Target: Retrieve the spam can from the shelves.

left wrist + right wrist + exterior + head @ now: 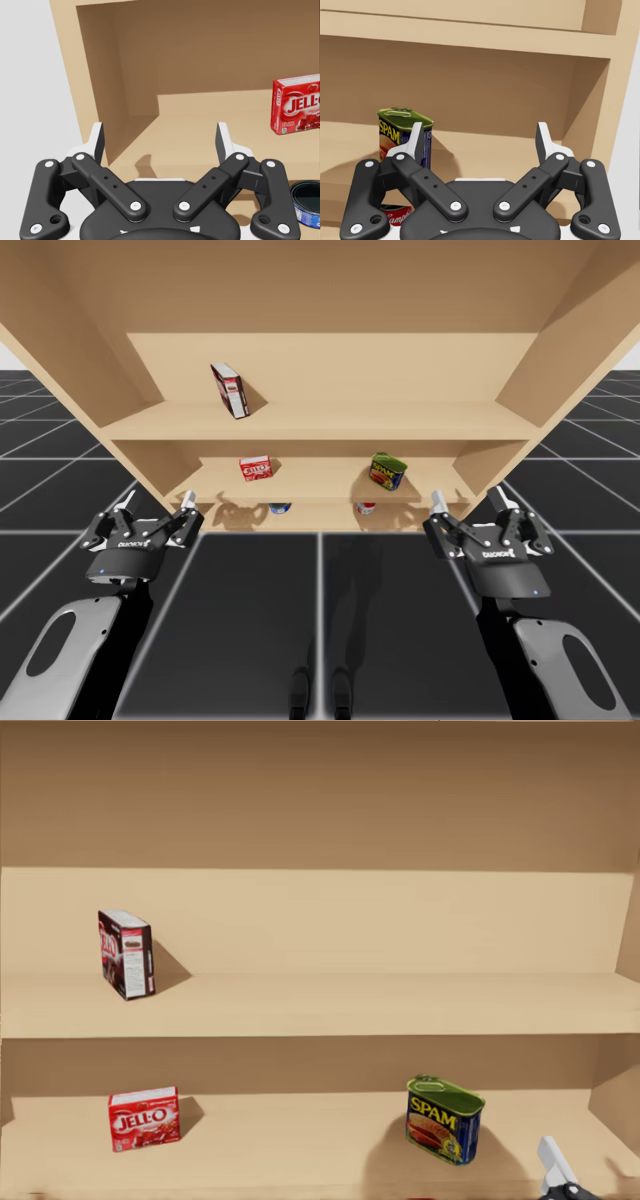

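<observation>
Our right gripper [480, 140] hovers near-right of blue rectangular can [402, 135], fingers [545, 142] spread, empty, for reach-in. Our left gripper [160, 140] parked aside, fingers released too.

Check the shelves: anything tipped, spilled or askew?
Nothing tipped or spilled. The tall red box on the upper shelf and the blue rectangular can on the lower shelf stand upright but turned at an angle; the small red box sits nearly square.

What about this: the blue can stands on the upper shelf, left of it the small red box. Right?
No. The head view shows the blue can on the lower shelf, not the upper one. The small red box is indeed on its left.
</observation>
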Robot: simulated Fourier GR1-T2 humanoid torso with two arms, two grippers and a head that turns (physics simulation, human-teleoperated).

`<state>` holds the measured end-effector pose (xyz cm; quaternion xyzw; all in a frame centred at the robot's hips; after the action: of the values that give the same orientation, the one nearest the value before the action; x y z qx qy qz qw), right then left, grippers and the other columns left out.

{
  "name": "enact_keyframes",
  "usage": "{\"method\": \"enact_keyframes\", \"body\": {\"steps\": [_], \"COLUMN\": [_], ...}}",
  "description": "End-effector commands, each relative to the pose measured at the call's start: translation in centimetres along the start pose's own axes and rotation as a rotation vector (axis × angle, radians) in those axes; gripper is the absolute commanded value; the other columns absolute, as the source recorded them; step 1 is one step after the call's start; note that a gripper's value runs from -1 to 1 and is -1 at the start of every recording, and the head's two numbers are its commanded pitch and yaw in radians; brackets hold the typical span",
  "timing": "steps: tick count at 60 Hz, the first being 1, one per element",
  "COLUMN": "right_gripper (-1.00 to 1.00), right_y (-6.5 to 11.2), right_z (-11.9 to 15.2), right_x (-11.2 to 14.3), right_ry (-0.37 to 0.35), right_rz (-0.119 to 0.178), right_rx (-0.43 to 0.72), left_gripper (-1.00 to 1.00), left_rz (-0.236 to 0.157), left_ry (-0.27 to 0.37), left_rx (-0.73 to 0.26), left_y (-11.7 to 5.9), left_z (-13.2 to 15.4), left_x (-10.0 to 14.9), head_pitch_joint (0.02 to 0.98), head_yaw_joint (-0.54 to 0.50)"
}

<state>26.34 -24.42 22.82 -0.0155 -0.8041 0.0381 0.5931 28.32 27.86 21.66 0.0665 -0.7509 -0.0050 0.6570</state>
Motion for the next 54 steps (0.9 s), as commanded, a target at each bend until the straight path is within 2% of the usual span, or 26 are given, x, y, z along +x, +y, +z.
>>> {"method": "enact_keyframes", "body": {"steps": [1, 7, 21, 27, 29, 31, 32, 33, 34, 35, 37, 50, 54], "right_gripper": [-1.0, -1.0, -1.0, -1.0, -1.0, -1.0, -1.0, -1.0, -1.0, -1.0, -1.0, -1.0, -1.0], "right_y": [0.0, 0.0, 0.0, 0.1, 0.1, 0.1, 0.0, 0.0, 0.2, 0.3, 0.4, 1.3, 1.3], "right_z": [0.0, 0.0, 0.0, -0.1, -0.2, -0.3, -0.3, -0.4, -0.4, -0.5, -0.6, -1.9, -2.8], "right_x": [-0.1, -0.2, -0.2, 0.0, 0.0, 0.1, 0.2, 0.3, 0.4, 0.6, 0.8, 1.8, 1.6], "right_ry": [0.003, -0.001, 0.005, 0.01, 0.021, 0.029, 0.035, 0.048, 0.051, 0.056, 0.052, 0.115, 0.14], "right_rz": [0.014, 0.036, 0.037, 0.013, -0.017, -0.012, -0.024, -0.065, -0.071, -0.076, -0.062, -0.131, -0.137], "right_rx": [0.006, 0.002, 0.001, 0.022, 0.035, 0.046, 0.054, 0.074, 0.079, 0.088, 0.096, 0.21, 0.233], "left_gripper": [-1.0, -1.0, -1.0, -1.0, -1.0, -1.0, -1.0, -1.0, -1.0, -1.0, -1.0, -1.0, -1.0], "left_rz": [-0.003, -0.008, -0.015, -0.012, -0.012, -0.01, -0.01, -0.009, -0.009, -0.01, -0.011, -0.013, -0.01], "left_ry": [-0.002, -0.002, -0.001, 0.001, 0.002, 0.002, 0.002, 0.003, 0.004, 0.005, 0.006, 0.012, 0.016], "left_rx": [-0.003, -0.009, -0.02, -0.022, -0.022, -0.022, -0.022, -0.022, -0.022, -0.022, -0.023, -0.021, -0.022], "left_y": [-0.1, -0.2, -0.4, -0.4, -0.4, -0.4, -0.4, -0.4, -0.4, -0.4, -0.5, -0.5, -0.5], "left_z": [0.0, 0.0, 0.0, 0.0, 0.0, 0.0, 0.0, 0.0, 0.0, 0.0, 0.0, 0.0, 0.0], "left_x": [0.0, 0.0, -0.1, -0.1, -0.1, -0.1, -0.1, -0.1, -0.1, -0.1, -0.2, -0.2, -0.2], "head_pitch_joint": [0.347, 0.411, 0.516, 0.528, 0.529, 0.528, 0.527, 0.526, 0.526, 0.526, 0.527, 0.526, 0.526], "head_yaw_joint": [-0.09, -0.16, -0.27, -0.27, -0.27, -0.27, -0.27, -0.27, -0.27, -0.27, -0.27, -0.27, -0.27]}}
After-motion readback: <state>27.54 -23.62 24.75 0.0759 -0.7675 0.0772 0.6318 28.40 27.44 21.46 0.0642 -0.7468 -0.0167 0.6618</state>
